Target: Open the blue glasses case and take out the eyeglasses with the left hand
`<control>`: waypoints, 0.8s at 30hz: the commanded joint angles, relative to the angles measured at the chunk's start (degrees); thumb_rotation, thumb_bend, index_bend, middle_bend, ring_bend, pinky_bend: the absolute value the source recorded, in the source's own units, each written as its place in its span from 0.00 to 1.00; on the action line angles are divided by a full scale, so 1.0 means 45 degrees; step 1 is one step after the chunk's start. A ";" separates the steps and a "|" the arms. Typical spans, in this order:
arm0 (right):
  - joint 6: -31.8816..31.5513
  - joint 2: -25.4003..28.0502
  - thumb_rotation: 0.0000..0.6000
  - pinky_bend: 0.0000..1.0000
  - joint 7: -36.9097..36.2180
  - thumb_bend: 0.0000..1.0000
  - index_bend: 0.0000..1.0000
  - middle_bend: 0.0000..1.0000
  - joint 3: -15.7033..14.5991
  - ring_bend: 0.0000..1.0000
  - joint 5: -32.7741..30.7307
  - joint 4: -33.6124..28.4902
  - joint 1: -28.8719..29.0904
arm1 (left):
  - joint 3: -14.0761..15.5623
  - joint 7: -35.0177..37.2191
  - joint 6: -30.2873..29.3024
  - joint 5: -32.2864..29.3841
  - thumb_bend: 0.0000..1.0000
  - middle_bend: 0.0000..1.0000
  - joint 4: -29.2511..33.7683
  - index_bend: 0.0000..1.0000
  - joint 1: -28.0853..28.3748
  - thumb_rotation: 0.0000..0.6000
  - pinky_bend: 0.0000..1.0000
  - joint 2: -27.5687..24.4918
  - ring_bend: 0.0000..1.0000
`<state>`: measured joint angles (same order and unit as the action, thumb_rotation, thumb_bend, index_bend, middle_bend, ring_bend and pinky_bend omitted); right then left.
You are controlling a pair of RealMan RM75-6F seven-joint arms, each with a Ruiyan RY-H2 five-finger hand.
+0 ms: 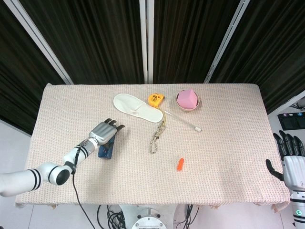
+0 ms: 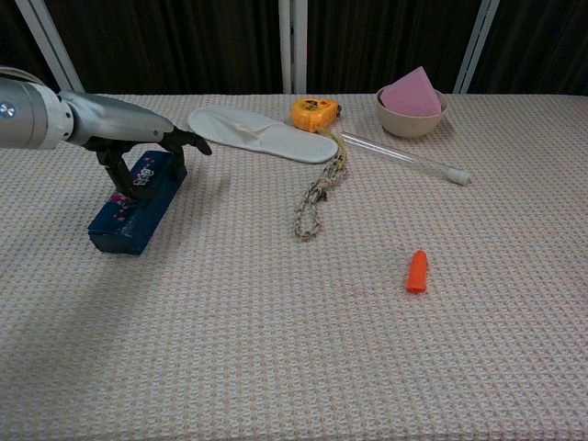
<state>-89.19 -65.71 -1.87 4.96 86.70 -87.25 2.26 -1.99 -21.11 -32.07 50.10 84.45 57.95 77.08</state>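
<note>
From the head view, a table (image 1: 228, 157) covered in a pale woven cloth stood before black pleated curtains (image 1: 95, 38) crossed by white poles, with grey floor at the sides. The left hand (image 1: 104, 132) lay over the far end of the blue glasses case (image 1: 107, 150), fingers draped forward; the case was closed. A white slipper (image 1: 137, 108), yellow tape measure (image 1: 154, 99), bowl (image 1: 188, 100), clear tube (image 1: 183, 120), rope (image 1: 157, 134) and orange piece (image 1: 180, 164) lay beyond. The right hand (image 1: 289, 162) hung off the table's right edge, fingers spread, holding nothing.

From the chest view, the left hand (image 2: 124, 124) rested on the case (image 2: 138, 202), thumb across its top; whether it truly gripped could not be told.
</note>
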 commanded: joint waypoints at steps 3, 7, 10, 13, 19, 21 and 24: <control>-0.0007 -0.0005 1.00 0.00 0.0029 0.30 0.00 0.00 -0.0035 0.00 0.0077 0.0012 0.0007 | 0.1515 -0.1902 -0.0455 -0.5629 0.39 0.25 0.1470 0.07 0.2097 1.00 0.00 -0.1211 0.00; -0.0020 -0.0020 1.00 0.00 0.0047 0.31 0.00 0.00 -0.0026 0.00 0.0102 0.0020 0.0022 | 0.2380 -0.2481 -0.0552 -0.7674 0.39 0.25 0.1981 0.07 0.3130 0.99 0.00 -0.1561 0.00; -0.0014 -0.0034 1.00 0.00 0.0090 0.30 0.00 0.00 -0.0031 0.00 0.0138 0.0009 0.0043 | 0.2999 -0.2927 -0.0794 -0.8834 0.39 0.25 0.2308 0.07 0.3834 0.98 0.00 -0.1749 0.00; -0.0018 -0.0043 1.00 0.00 0.0096 0.30 0.00 0.00 -0.0039 0.00 0.0158 0.0007 0.0047 | 0.3622 -0.3349 -0.0932 -0.9975 0.40 0.26 0.2624 0.07 0.4476 0.93 0.00 -0.1871 0.00; -0.0324 -0.0120 1.00 0.00 -0.0205 0.31 0.00 0.00 0.0061 0.00 0.0261 0.0125 0.0008 | 0.4476 -0.3556 -0.0557 -1.0854 0.41 0.26 0.3272 0.07 0.5014 0.85 0.00 -0.2148 0.00; -0.0350 -0.0151 1.00 0.00 -0.0245 0.31 0.00 0.00 0.0061 0.00 0.0289 0.0195 0.0010 | 0.4636 -0.3501 -0.0410 -1.0842 0.41 0.27 0.3520 0.07 0.5115 0.85 0.00 -0.2334 0.00; -0.0307 -0.0191 1.00 0.00 -0.0207 0.31 0.00 0.00 0.0053 0.00 0.0285 0.0239 0.0031 | 0.4693 -0.3217 -0.0274 -1.0576 0.41 0.27 0.3893 0.06 0.5121 0.84 0.00 -0.2581 0.00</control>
<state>-90.59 -66.55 -2.80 5.20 87.98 -86.19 2.39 18.97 -36.23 -33.74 1.93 101.34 80.89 65.97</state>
